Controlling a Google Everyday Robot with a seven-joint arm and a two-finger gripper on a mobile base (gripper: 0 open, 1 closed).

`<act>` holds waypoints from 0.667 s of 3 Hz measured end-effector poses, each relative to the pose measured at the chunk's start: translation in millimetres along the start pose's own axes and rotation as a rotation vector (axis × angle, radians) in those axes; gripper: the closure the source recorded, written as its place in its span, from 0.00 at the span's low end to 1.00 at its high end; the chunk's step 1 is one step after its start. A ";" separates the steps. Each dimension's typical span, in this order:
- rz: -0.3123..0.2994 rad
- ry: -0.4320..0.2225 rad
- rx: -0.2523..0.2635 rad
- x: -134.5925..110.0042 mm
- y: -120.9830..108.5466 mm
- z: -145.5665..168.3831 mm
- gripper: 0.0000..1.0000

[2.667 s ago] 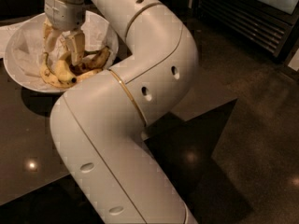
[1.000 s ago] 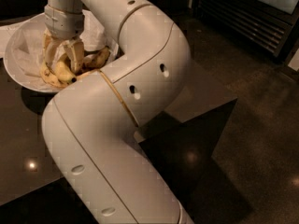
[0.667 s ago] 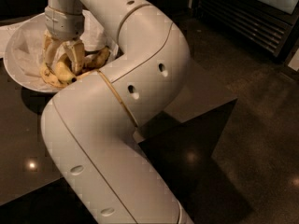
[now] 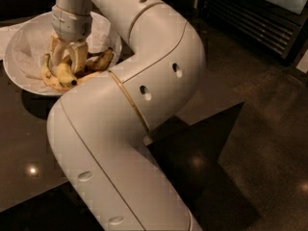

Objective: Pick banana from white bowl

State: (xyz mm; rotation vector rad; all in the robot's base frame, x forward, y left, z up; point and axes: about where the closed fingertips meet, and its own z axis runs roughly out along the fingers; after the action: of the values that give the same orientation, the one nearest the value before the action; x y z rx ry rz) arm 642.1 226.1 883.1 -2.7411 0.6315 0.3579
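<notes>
Hand (image 4: 66, 65) is down inside the white bowl (image 4: 10, 71), upper left of view, right over the fruit. Banana (image 4: 59, 75) lies in the bowl directly under the hand, black tip pointing lower right, resting on crumpled paper liner (image 4: 29, 47). Can't tell whether the hand is clamped on it or loose. A thinner brown-spotted banana (image 4: 102, 59) lies just beside, to the right. Bowl sits on a dark glossy bench (image 4: 29, 143). The big white arm (image 4: 144, 66) bends thru mid-frame and hides the bowl's right edge.
</notes>
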 end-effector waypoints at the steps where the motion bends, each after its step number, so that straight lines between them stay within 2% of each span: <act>1: 0.001 0.007 0.015 1.9 -5.0 -0.3 1.00; 2: 0.002 0.015 0.036 4.2 -11.0 0.6 1.00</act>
State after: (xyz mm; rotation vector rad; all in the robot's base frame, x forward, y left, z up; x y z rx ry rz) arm 650.7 234.1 883.9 -2.7115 0.6377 0.3241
